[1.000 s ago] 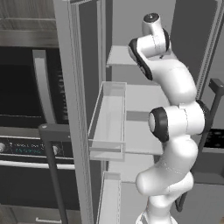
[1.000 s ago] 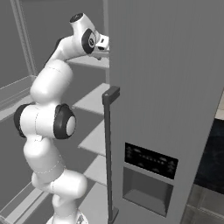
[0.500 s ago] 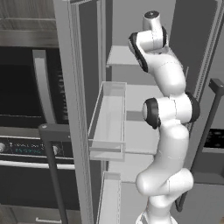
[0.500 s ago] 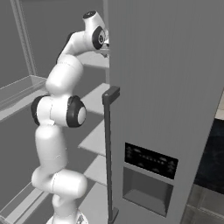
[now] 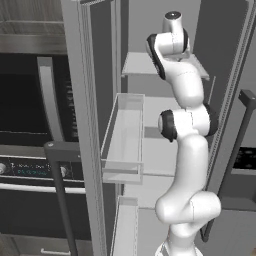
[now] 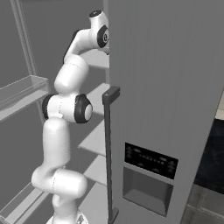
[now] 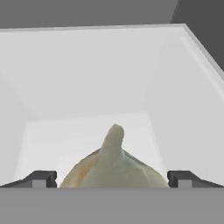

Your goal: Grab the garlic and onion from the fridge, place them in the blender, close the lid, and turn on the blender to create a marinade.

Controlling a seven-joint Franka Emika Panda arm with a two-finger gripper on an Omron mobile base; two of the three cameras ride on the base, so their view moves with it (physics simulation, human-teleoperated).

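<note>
A pale garlic (image 7: 114,162) bulb with a pointed stem tip lies on a white shelf of the fridge (image 5: 145,65), very close in the hand view. My gripper (image 7: 111,179) is open, and its dark fingertips (image 7: 41,178) stand on either side of the bulb without touching it. In the base views the white arm reaches up onto the upper shelf of the open fridge (image 6: 166,87). The onion, the blender and the lid are out of view.
The open left door carries a clear door bin (image 5: 125,135) beside the arm. A black built-in oven (image 5: 30,165) stands left of it. The right door (image 6: 148,157), with a dark bar handle (image 6: 109,148) and dispenser panel, is close to the arm's right.
The arm has straightened and risen, carrying the hand deeper onto the upper fridge shelf. The gripper has stayed open.
</note>
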